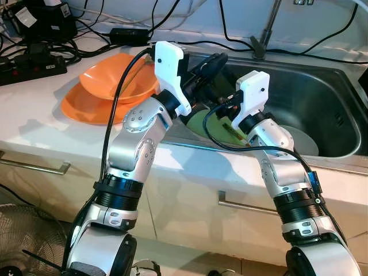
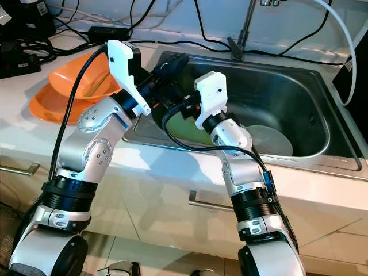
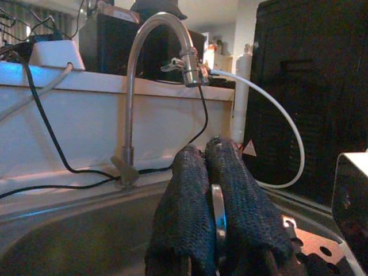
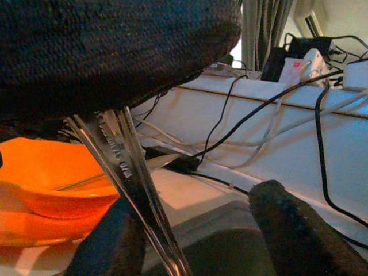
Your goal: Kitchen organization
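My left gripper (image 1: 214, 62) hangs over the left end of the steel sink (image 1: 325, 92), shut on a few silver cutlery handles (image 4: 123, 167); a strip of that metal (image 3: 217, 201) shows between its fingers. My right gripper (image 4: 192, 210) sits just below it, open, with its black fingers (image 4: 287, 230) on either side of the hanging handles. In the eye views those fingers, left of its white wrist mount (image 1: 252, 98), are hard to make out. A green plate (image 1: 201, 123) and a white plate (image 1: 305, 141) lie in the sink.
An orange bowl (image 1: 118, 80) rests on an orange plate (image 1: 86, 108) on the counter left of the sink. The faucet (image 3: 135, 86) rises behind the basin. A power strip (image 1: 34, 63) and black cables crowd the back of the counter. A fan (image 1: 23, 241) stands on the floor.
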Controlling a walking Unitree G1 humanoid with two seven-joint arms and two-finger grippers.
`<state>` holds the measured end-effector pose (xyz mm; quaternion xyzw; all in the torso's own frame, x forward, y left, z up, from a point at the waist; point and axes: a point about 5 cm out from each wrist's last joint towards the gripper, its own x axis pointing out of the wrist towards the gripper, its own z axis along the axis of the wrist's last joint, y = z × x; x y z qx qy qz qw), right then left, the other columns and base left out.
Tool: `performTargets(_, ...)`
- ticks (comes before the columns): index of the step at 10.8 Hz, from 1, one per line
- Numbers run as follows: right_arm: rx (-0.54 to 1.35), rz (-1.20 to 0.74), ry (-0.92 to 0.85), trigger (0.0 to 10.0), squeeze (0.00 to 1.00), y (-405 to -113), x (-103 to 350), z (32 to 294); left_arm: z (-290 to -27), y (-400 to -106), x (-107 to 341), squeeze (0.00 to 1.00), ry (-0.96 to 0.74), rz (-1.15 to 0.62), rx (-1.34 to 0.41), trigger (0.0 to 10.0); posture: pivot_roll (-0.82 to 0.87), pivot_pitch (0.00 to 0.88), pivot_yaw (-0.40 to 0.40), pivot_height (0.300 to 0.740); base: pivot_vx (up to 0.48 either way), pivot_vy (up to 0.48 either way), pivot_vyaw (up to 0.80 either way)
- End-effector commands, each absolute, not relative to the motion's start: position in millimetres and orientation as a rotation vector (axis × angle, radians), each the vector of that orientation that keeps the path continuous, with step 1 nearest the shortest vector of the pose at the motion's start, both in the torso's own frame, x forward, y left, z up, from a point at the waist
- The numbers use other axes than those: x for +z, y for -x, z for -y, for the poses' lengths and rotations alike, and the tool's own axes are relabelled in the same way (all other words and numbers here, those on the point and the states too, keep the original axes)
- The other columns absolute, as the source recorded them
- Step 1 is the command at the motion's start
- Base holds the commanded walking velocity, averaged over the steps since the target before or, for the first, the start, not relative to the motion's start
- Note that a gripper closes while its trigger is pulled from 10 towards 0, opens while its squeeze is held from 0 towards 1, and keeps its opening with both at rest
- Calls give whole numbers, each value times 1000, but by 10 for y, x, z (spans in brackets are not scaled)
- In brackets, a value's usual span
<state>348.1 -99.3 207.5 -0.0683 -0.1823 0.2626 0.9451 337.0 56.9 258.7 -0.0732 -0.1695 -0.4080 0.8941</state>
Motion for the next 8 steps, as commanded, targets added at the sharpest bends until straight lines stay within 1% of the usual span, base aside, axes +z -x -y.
performTargets(1,513,360,133,0,0,-3480,2034,1020,-539,-3329,2634,0,141,367,-878,10000,35,44,4,740,0,0,0)
performTargets(6,514,353,133,0,0,-3475,2012,1006,-544,-3335,2630,0,129,361,-876,10000,35,54,6,740,0,0,0)
performTargets(7,515,357,133,0,0,-3472,2021,1003,-543,-3341,2619,0,95,358,-873,10000,34,55,6,740,0,0,0)
performTargets(8,515,365,134,0,0,-3468,2046,1006,-513,-3339,2558,0,-1,342,-882,10000,30,57,7,740,0,0,0)
